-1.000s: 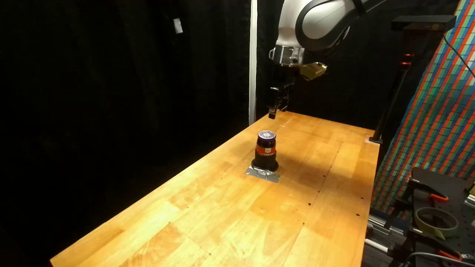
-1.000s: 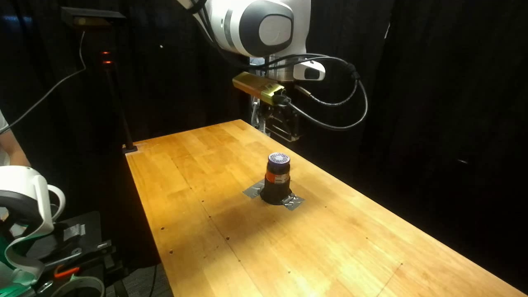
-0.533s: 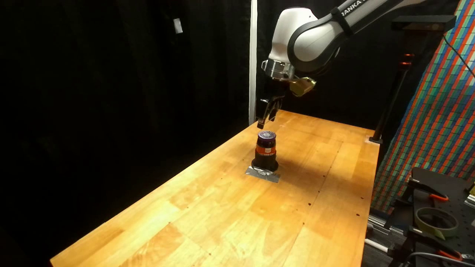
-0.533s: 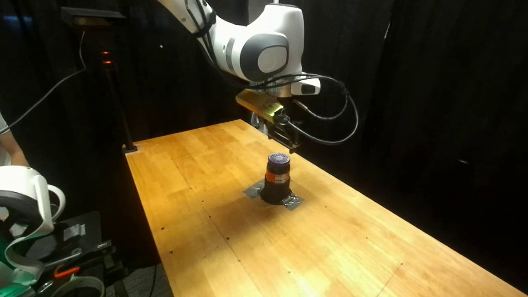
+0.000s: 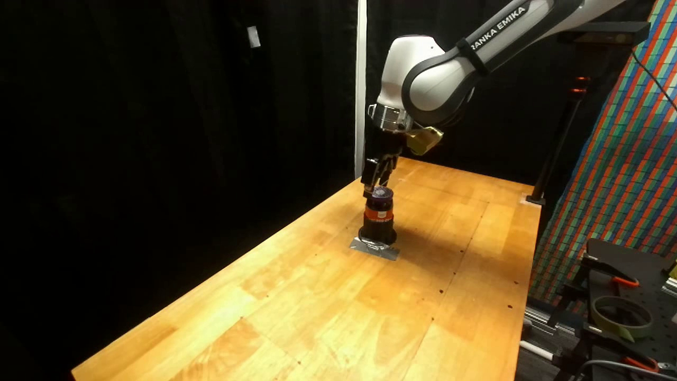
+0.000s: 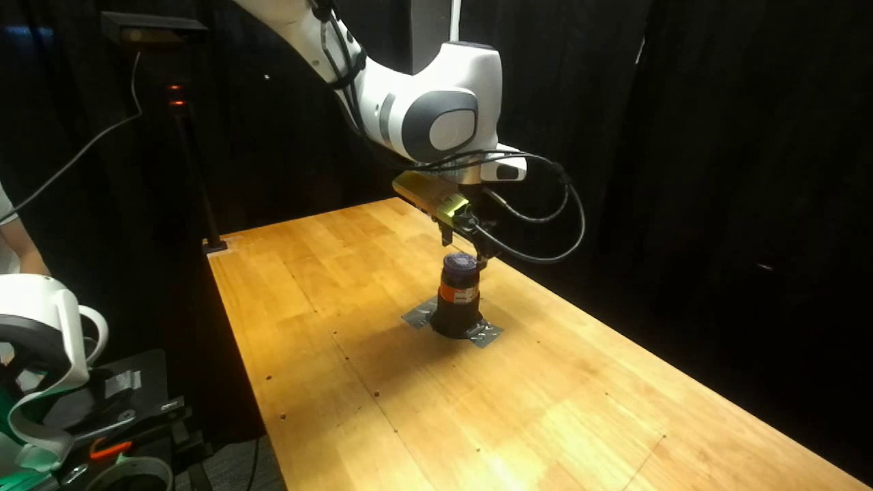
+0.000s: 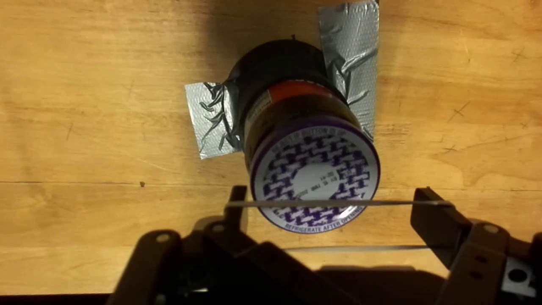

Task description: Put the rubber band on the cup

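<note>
The cup is a dark jar with an orange label (image 5: 379,215) and a purple and white lid. It stands upright in a black base taped to the table, and shows also in an exterior view (image 6: 458,293) and the wrist view (image 7: 315,173). My gripper (image 7: 332,195) is open, its fingers wider apart than the lid. The pale rubber band (image 7: 394,203) is stretched around both fingers in two strands. One strand crosses in front of the lid; the other passes beside it. In both exterior views, the gripper (image 5: 376,189) (image 6: 464,252) is at lid height or just above, at the lid's far side.
Silver tape (image 7: 351,55) fixes the base to the wooden table (image 5: 317,317). A black camera post (image 5: 560,137) stands at a table corner. A dark side bench with a tape roll (image 5: 623,316) is beside the table. A cable (image 6: 580,218) loops from the wrist.
The arm has come down, bringing the gripper from well above the cup to the lid's level and closer to it. The cup has not moved.
</note>
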You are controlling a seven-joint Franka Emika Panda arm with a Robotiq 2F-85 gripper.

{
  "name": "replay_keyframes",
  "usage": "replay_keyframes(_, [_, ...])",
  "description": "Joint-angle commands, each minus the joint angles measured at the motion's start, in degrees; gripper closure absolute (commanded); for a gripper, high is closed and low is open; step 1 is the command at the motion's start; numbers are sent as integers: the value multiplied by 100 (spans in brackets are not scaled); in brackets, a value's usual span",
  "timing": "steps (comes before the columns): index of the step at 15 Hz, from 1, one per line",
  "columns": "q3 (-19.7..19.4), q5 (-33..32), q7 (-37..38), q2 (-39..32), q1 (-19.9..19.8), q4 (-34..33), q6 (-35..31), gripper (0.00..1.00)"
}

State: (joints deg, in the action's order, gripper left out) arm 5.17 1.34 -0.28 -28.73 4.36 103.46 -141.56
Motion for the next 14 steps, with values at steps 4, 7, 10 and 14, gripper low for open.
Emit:
replay_keyframes(4, [-41, -37, -51, -378, 34, -306, -371, 0])
replay_keyframes(7, [-66, -56, -43, -480, 33, -357, -389, 0])
replay_keyframes(10, [-63, -46, -70, -553, 16, -403, -361, 0])
replay_keyframes(14, [-66, -73, -74, -481, 25, -360, 106, 0])
